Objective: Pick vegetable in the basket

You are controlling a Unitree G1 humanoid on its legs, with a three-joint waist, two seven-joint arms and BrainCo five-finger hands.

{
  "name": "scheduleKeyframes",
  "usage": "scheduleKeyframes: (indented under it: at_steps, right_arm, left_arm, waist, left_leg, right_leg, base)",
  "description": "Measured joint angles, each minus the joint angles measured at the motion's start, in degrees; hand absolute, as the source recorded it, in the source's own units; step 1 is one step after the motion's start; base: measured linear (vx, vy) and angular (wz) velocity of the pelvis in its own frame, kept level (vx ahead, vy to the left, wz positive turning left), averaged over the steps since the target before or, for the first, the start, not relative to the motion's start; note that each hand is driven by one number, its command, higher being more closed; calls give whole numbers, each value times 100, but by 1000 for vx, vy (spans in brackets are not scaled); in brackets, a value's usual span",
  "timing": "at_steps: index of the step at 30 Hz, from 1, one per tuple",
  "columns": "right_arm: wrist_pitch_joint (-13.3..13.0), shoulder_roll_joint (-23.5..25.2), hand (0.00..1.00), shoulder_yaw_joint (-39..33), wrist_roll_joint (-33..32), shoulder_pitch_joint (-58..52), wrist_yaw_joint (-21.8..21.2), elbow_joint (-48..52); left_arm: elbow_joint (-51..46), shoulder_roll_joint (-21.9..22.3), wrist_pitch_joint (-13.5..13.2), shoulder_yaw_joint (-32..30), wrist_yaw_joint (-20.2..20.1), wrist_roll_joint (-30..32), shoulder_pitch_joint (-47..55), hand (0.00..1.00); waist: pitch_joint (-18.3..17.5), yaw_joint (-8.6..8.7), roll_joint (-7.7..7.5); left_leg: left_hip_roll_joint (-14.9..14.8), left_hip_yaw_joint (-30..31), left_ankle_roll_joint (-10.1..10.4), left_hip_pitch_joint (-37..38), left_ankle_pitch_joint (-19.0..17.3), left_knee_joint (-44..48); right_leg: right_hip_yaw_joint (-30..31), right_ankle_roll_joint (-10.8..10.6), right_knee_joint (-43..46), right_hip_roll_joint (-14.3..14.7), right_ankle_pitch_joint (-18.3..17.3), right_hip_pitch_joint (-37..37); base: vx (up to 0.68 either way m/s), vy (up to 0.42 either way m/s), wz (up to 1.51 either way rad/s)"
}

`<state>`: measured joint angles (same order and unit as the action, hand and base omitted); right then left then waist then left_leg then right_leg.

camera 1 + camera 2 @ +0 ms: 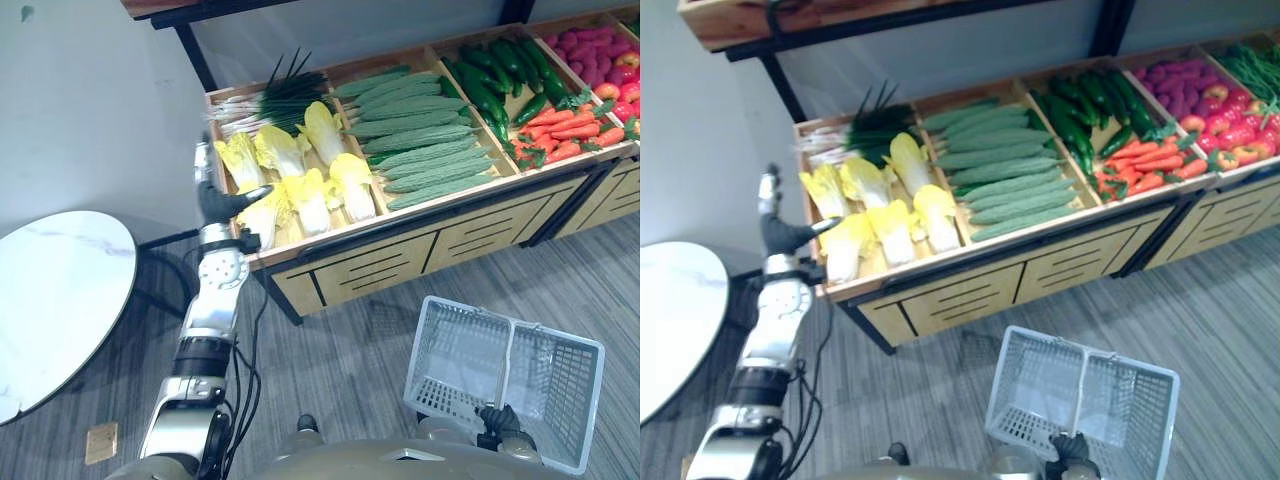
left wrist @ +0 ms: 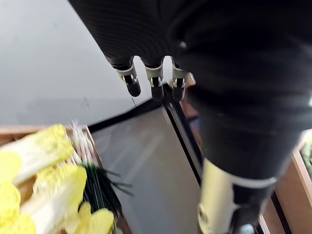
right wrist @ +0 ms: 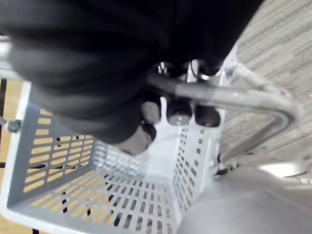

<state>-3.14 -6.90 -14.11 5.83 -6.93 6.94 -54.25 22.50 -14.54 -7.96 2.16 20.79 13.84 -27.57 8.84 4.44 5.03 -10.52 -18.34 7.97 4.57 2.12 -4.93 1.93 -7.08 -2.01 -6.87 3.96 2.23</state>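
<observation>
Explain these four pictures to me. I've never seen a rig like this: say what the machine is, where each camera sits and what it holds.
This is a humanoid robot, seen through its own cameras. The two wide pictures come from its head, looking down; the two close ones from cameras on its wrists. Before it is a wooden stand of cabbages, ridged green gourds, cucumbers and carrots. Its left hand is open and empty, up beside the cabbages. Its right hand is curled round the handle of a grey basket, with no vegetable in it yet. A round white table stands on its left.
</observation>
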Motion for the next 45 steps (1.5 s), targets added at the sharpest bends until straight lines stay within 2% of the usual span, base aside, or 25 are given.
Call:
scheduleKeyframes:
  at_steps: [2, 4, 8, 10, 15, 19, 27, 28, 36, 40, 45]
  right_arm:
    - [-29, -26, 100, -73, -3, 286, 2, -10]
    - [-40, -21, 100, -196, -15, 591, 26, -4]
    - [-70, -46, 100, -359, -12, 763, 134, 25]
    - [-98, -32, 100, -402, -29, 901, 233, 41]
    - [-197, -29, 100, -550, -139, 1003, 301, 75]
    - [-293, -27, 100, -547, -245, 1220, 370, 102]
    - [-524, -54, 100, -504, -699, 1528, 503, 59]
    - [-539, -54, 100, -489, -784, 1533, 510, 60]
    - [-598, -58, 100, -317, -1005, 1561, 539, 114]
    - [-598, -56, 100, -208, -1013, 1560, 535, 137]
    - [-524, -67, 100, -7, -1008, 1539, 472, 134]
  left_arm:
    - [332, -43, 56, 7, -4, 150, -481, 0]
    - [623, -76, 189, 7, 12, 165, -1072, 0]
    - [785, -117, 290, -1, 50, 259, -1391, 0]
    - [878, -297, 411, -87, 135, 263, -1681, 0]
    - [875, -507, 574, -394, 444, 264, -2058, 0]
    - [872, -939, 755, -564, 719, 310, -2478, 0]
    - [1496, -1586, 865, -351, 836, 311, -3182, 0]
    - [1490, -1643, 862, -346, 839, 311, -3246, 100]
    - [1482, -1734, 743, -375, 849, 414, -3484, 100]
    - [1476, -1592, 592, -122, 770, 614, -3573, 100]
    - [1632, -1273, 490, 370, 322, 818, -3446, 100]
  waist:
    - [231, 71, -1]
    - [634, 156, -30]
    - [934, 152, 9]
    - [1197, 152, -19]
    - [1489, 103, -70]
    - [1811, 87, -171]
    - [2048, 95, -216]
    - [2048, 91, -216]
    - [2070, 83, -240]
    - [2070, 61, -241]
    - [2069, 60, -244]
  left_leg:
    - [58, -42, -54, -188, 141, 14]
    - [107, -89, -79, -361, 221, 12]
    - [163, -161, -85, -522, 228, 10]
    - [199, -161, -114, -625, 249, 8]
    - [251, -159, -141, -863, 270, 9]
    - [259, -164, -165, -1133, 291, 21]
    - [274, -204, -190, -1830, 375, 10]
    - [274, -262, -194, -1932, 381, 8]
    - [251, -647, -193, -1969, 381, 8]
    - [249, -658, -192, -1914, 380, 26]
    - [242, -651, -184, -1566, 349, 23]
  right_leg:
    - [126, -30, 191, -26, 68, 330]
    - [216, -63, 314, -57, 94, 592]
    - [269, -80, 401, -104, 100, 842]
    - [310, -107, 414, -129, 118, 945]
    - [351, -140, 407, -170, 142, 1175]
    - [366, -149, 414, -175, 160, 1445]
    - [401, -136, 420, -179, 231, 2170]
    - [433, -136, 410, -176, 251, 2294]
    - [641, -136, 410, -126, 262, 2462]
    - [641, -136, 452, -138, 261, 2399]
    - [586, -144, 446, -141, 250, 2038]
  base:
    - [-14, 9, -24]
    - [-48, 4, -7]
    - [-8, 6, -8]
    - [21, 10, 4]
    - [17, 5, 1]
    - [0, 0, 0]
    - [45, 4, 1]
    - [47, 9, -11]
    - [46, 6, -14]
    - [7, 7, 4]
    - [-1, 6, 1]
